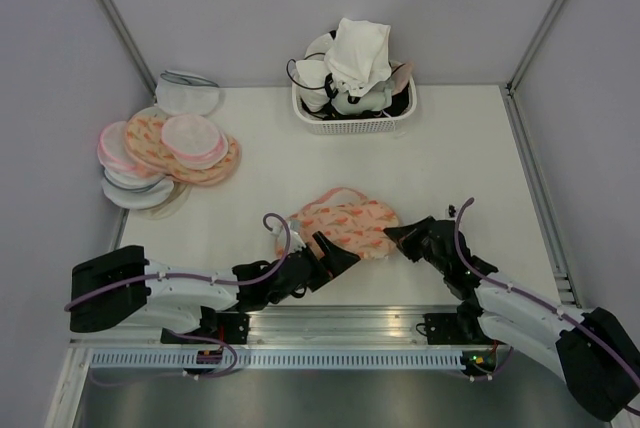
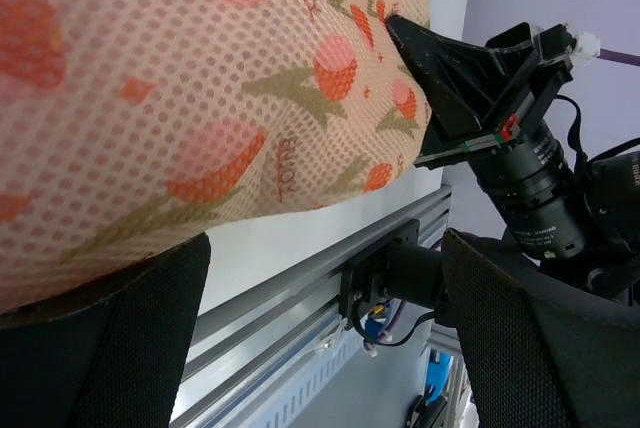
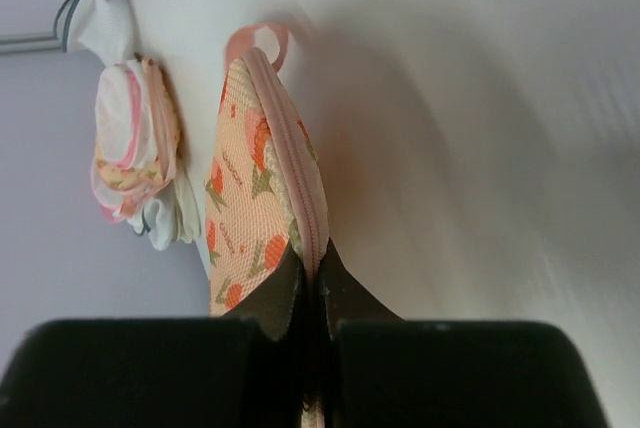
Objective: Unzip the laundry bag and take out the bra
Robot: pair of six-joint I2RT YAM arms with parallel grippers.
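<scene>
Laundry bag (image 1: 345,221) lies low in the centre of the top view, zipped shut; the bra is not visible. The right gripper (image 1: 398,236) is pinched closed on the pink zip edging (image 3: 290,138) at the bag's right end, though I cannot tell whether it has the pull itself. The left gripper (image 1: 338,254) stands wide open at the bag's lower left edge, fabric between its spread fingers but nothing clamped.

The main risk is that nothing pins the bag, so a tug on the zip would likely drag the whole soft pouch along instead of opening it. If only edging is pinched, the fingers may slip off.

Count:
- one table (image 1: 480,148)
- one pile of pouches (image 1: 165,153) at upper left, several, too overlapped to number
- one basket (image 1: 350,125) of garments at upper centre
- one bag
- two grippers
</scene>
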